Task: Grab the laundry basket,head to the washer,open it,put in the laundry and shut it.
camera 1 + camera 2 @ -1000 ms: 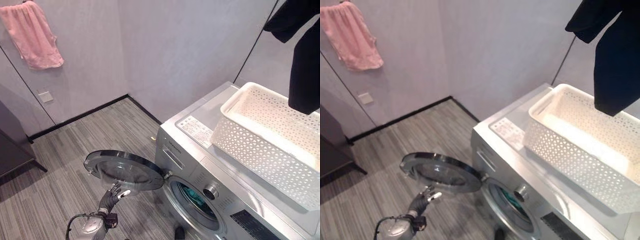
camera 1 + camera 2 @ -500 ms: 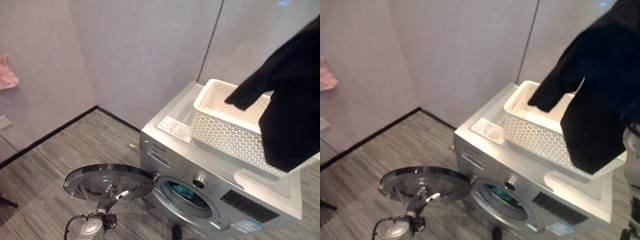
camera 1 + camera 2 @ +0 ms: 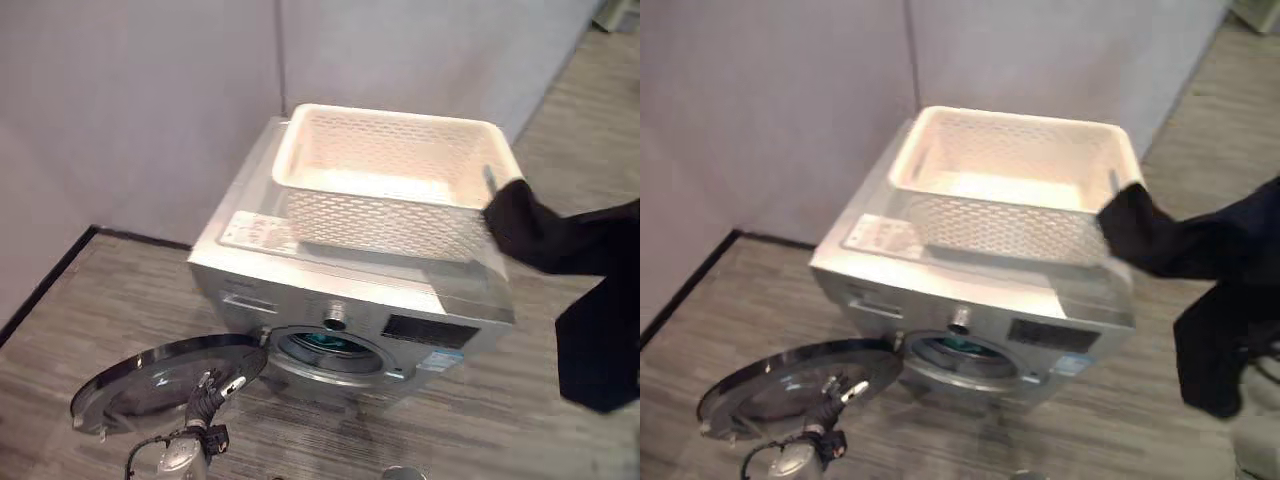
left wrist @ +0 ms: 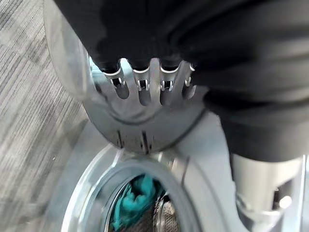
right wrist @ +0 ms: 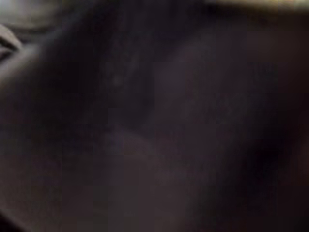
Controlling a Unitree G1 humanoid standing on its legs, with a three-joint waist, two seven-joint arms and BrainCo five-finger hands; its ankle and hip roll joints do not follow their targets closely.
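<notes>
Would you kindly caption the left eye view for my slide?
White basket atop washer, door open, black garment hanging at right.

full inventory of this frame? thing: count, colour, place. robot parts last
washing machine: 1, silver, on the striped grey floor by the grey wall
washer door: 1, round, dark-rimmed glass, swung open to the machine's left
teal laundry: 1 piece, teal, inside the drum
laundry basket: 1, white, perforated, standing on top of the washing machine, nothing seen inside
black garment: 1, black, hanging in the air to the right of the machine, one end reaching the basket's right corner
left hand: 1, black with silver tips, at the open door, fingers straight
right hand: out of frame, fingers not readable
</notes>
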